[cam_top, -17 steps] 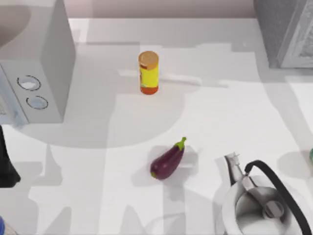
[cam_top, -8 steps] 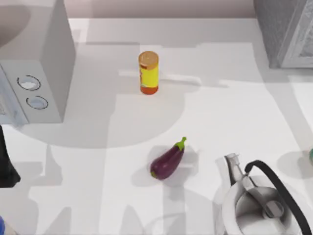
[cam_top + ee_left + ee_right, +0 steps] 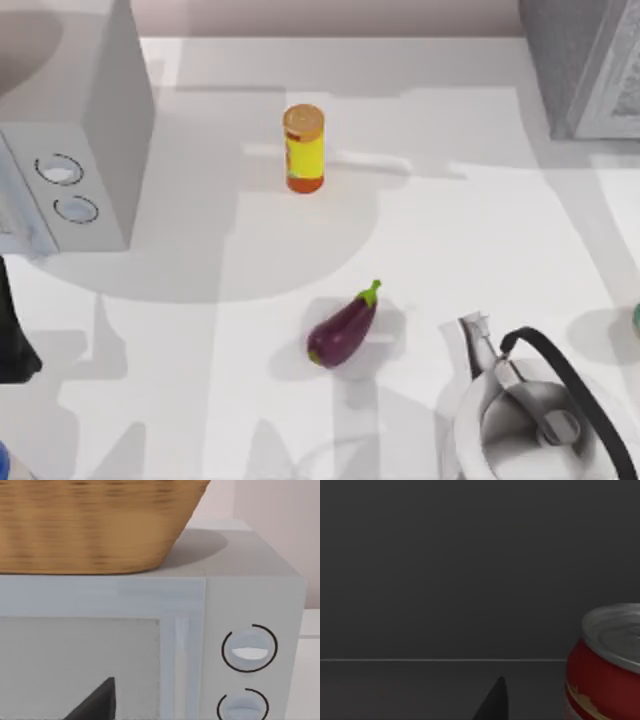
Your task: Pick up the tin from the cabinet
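Tin (image 3: 607,662) first: your right wrist view puts it close ahead, a red can with a silver lid, standing upright on a dark shelf inside the cabinet (image 3: 585,65), whose grey body sits at the tabletop's far right corner in the top view. One dark fingertip (image 3: 492,702) of the right claw pokes up beside the tin without touching it; you cannot tell how far that claw is spread, and it has hold of nothing you can see.

On the white tabletop (image 3: 450,230), nearest you, stand a steel kettle (image 3: 535,415) with a black handle at the right and a purple eggplant (image 3: 343,328) lying just left of it. Farther back a yellow canister (image 3: 304,148) stands upright. At the far left is a microwave (image 3: 70,150).

Your left wrist view faces that microwave's two dials (image 3: 248,647), with a wicker basket (image 3: 95,525) resting on top; the left claw's spread cannot be told.
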`<action>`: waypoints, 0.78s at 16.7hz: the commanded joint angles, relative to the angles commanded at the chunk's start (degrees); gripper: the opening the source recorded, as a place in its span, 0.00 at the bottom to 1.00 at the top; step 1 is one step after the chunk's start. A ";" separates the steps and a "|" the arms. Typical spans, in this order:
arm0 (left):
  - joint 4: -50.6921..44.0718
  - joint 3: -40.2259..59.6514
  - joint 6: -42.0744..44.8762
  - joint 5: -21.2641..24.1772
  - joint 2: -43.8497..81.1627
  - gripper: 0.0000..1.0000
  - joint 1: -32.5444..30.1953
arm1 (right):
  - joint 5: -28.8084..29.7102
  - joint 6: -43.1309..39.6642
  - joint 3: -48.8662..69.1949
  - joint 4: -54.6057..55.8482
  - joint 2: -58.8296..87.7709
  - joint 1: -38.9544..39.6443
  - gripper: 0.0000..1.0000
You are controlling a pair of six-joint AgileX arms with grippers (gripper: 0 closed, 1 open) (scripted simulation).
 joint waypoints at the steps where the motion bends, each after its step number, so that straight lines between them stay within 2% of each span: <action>1: 0.00 0.00 0.00 0.00 0.00 1.00 0.00 | 0.00 0.00 0.00 0.00 0.00 0.00 0.32; 5: 0.00 0.00 0.00 0.00 0.00 1.00 0.00 | 0.00 0.00 0.00 0.00 0.00 0.00 0.02; 13: 0.00 0.00 0.00 0.00 0.00 1.00 0.00 | 0.00 0.00 0.00 0.00 0.00 0.00 0.00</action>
